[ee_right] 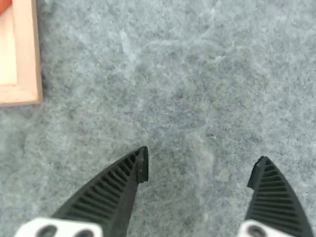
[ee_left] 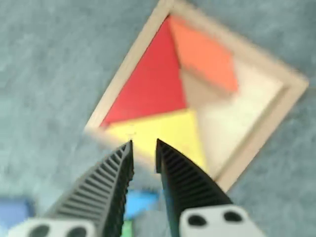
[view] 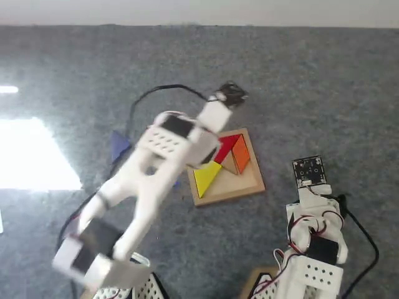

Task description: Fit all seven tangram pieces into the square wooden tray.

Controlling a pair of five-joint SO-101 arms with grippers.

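The square wooden tray [view: 230,193] lies mid-table and holds a red triangle [view: 228,146], an orange piece [view: 242,156] and a yellow triangle [view: 206,176]. My left arm [view: 168,146] stretches over the tray's left side. In its wrist view the left gripper [ee_left: 144,144] hovers above the tray's edge by the yellow triangle [ee_left: 163,131], its fingers a narrow gap apart with nothing between them. Part of the tray floor [ee_left: 237,113] is bare. My right gripper [ee_right: 200,170] stands open over bare carpet, beside a tray corner [ee_right: 24,74].
A dark blue piece [view: 120,146] lies on the grey carpet left of the tray. The left wrist view shows a light blue piece [ee_left: 140,202] and a bit of green [ee_left: 127,229] behind the fingers. The right arm [view: 315,249] sits folded at the front right. A black cable [view: 156,93] loops behind.
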